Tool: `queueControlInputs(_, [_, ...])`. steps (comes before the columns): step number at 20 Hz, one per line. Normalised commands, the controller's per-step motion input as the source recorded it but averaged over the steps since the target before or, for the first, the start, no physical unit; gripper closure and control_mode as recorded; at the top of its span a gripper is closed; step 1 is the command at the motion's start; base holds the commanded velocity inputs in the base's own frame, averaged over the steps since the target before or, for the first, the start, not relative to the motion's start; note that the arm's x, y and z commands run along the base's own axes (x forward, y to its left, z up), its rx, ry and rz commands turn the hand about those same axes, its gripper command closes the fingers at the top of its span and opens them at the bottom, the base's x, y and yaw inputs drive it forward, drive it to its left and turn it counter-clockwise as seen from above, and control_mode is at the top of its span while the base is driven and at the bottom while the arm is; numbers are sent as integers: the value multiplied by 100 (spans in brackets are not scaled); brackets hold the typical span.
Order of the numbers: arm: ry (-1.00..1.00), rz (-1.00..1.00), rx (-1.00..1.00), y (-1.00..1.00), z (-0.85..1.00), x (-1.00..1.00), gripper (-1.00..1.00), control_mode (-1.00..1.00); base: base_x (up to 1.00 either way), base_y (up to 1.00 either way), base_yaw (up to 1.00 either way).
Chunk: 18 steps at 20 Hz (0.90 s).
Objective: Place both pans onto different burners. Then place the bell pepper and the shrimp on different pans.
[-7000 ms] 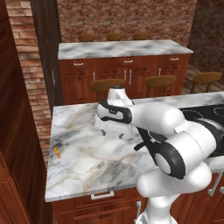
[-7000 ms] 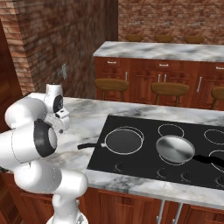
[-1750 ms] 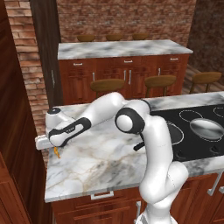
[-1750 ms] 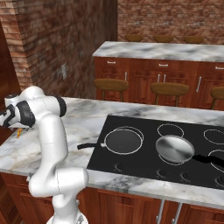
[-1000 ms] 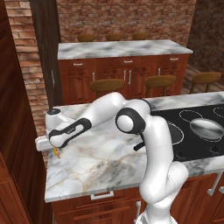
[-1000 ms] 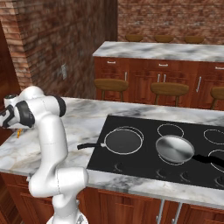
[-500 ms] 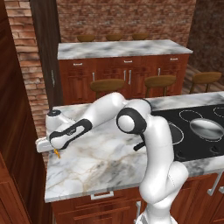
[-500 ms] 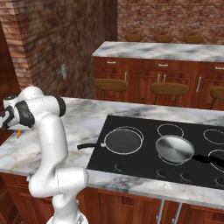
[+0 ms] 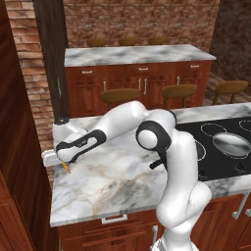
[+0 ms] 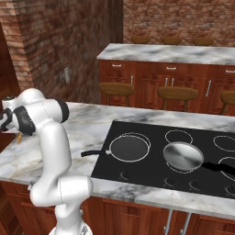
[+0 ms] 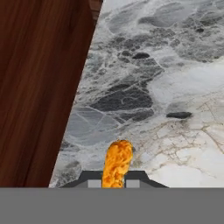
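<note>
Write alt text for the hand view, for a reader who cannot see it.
An orange shrimp stands between the dark tips of the end effector, which is shut on it, at the bottom of the view. Beyond it spreads a grey and white marble counter, with a dark wood panel along the left side.

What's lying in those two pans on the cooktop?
Nothing shows in either: the black pan and the steel pan look bare inside. The shrimp is off at the counter's far end, in the shut gripper. What's under the pans is covered.
</note>
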Motion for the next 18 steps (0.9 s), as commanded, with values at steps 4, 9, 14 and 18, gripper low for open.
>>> queueControlInputs(4, [0,-1,0,-64,49,-37,100,-100,0,0,0])
queueControlInputs(9, [0,-1,0,-89,37,-30,100,-100,0,0,0])
queueControlInputs(14, [0,-1,0,-100,26,-8,100,-100,0,0,0])
queueControlInputs(18, [0,-1,0,-100,24,0,100,-100,0,0,0])
